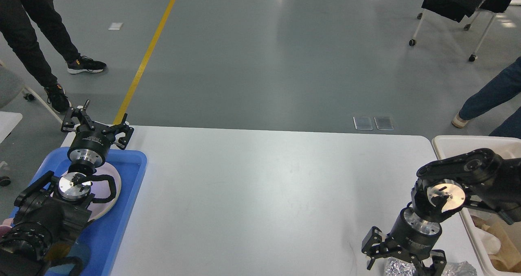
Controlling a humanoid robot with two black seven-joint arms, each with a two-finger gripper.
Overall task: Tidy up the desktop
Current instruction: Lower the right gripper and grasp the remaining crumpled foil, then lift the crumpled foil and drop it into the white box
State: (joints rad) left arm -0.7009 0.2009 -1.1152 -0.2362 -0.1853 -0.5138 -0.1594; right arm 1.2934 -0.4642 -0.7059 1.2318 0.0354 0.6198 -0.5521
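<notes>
The desktop (260, 194) is a large white tabletop with rounded corners. A crumpled silver foil wrapper (456, 269) lies at its front right edge. My right gripper (403, 263) is open and hangs right over the foil's left end, its fingers spread on either side of the foil. My left gripper (97, 124) is open and empty above the far end of a blue tray (126, 211) at the left.
A pale plate (116, 186) lies in the blue tray under my left arm. A cream-white bin (447, 142) with paper and wrapper scraps stands at the table's right edge. People's legs stand on the floor at far left and far right.
</notes>
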